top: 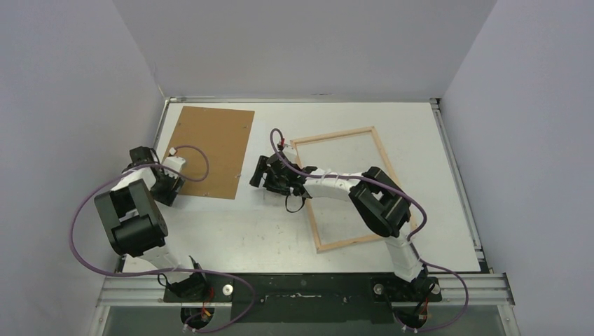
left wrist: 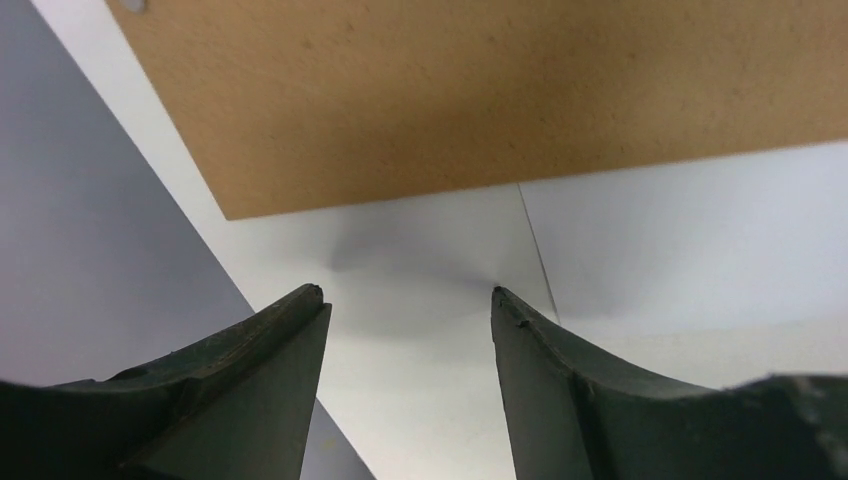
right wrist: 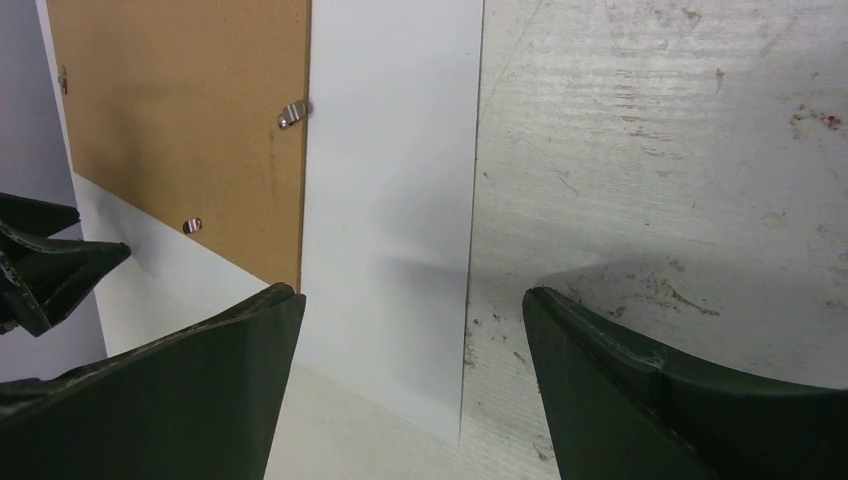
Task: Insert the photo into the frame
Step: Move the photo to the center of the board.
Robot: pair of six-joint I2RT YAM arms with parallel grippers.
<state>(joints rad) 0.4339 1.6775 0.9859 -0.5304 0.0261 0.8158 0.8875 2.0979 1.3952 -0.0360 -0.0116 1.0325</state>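
Brown board (top: 210, 150): no words or numbers to read on it.
Photo (right wrist: 390, 200): only its plain white side shows, with no writing.
Frame (top: 333, 134): bare pale wood, no label or brand.
Desk (top: 448, 140): scratches and marks, but no letters or signs.
All pictures: nothing can be read.
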